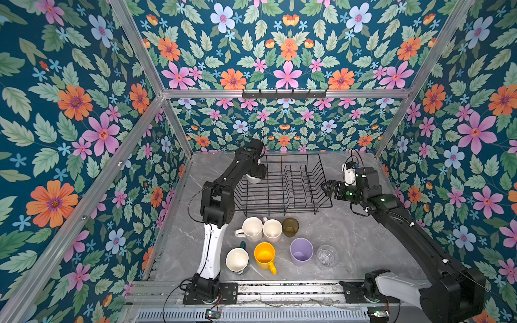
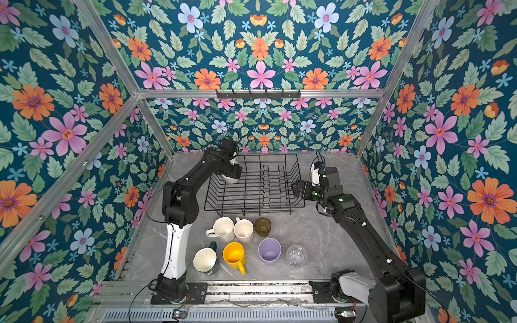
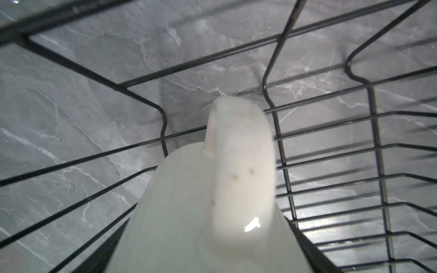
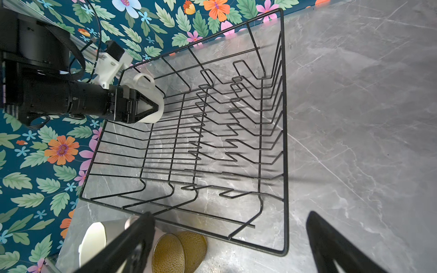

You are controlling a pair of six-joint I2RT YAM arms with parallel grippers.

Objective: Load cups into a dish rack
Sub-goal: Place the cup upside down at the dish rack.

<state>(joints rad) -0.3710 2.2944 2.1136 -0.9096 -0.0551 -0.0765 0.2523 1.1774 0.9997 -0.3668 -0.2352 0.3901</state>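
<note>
Placing first cup: holding white mug (image 1: pixel 253 179) in left jaws, low inside dish rack (image 1: pixel 279 207) at 10 o'clock corner, with right jaws wide, empty, at 3 o'clock. Next, probably: set down, open gently.

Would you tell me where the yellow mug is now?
In both top views the yellow mug stands in the near row, nearer the left arm, between the green-handled mug and the lilac tumbler.

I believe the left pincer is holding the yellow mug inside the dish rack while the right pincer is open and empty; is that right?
Not quite: the left pincer holds a white mug, as the right wrist view shows. The yellow mug stands on the table. The rest is right.
</note>
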